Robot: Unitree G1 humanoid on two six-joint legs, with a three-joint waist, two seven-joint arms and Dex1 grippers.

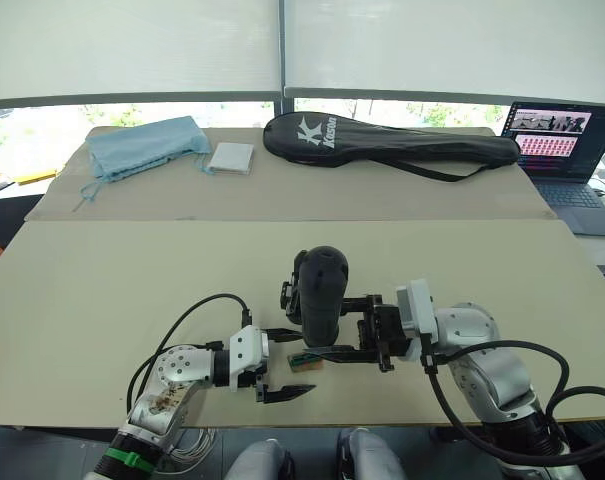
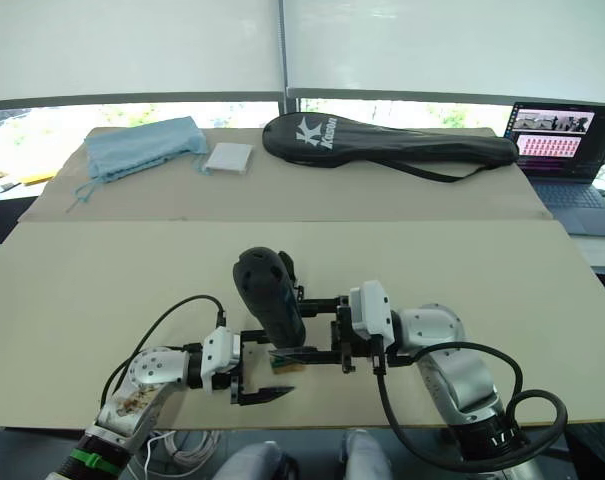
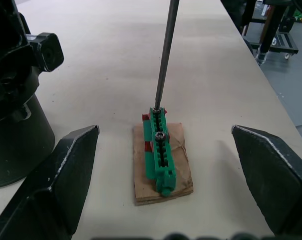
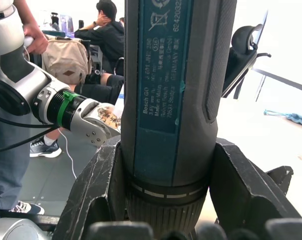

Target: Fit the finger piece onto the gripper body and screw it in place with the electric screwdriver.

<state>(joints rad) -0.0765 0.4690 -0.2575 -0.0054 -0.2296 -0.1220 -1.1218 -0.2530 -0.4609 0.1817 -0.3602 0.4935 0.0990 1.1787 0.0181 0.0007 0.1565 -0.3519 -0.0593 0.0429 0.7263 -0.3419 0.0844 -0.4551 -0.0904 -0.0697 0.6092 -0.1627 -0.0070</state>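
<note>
While the right hand stays out of nothing and simply clamps the electric screwdriver between its two black fingers, the tool stands nearly upright over the front middle of the counter. Seen from the right wrist, its body is a thick dark cylinder with a blue-green label panel of printed lettering and a ribbed collar down between the fingers. Its thin silver bit comes down at a slight tilt, and the tip rests in the top of a small green slotted block that sits on a tan pad; a dark screw head shows in one of the slots. The left hand lies low at the counter's front edge, fingers spread wide on either side of the block, holding nothing. A chunky black gripper body stands just beside the block.
</note>
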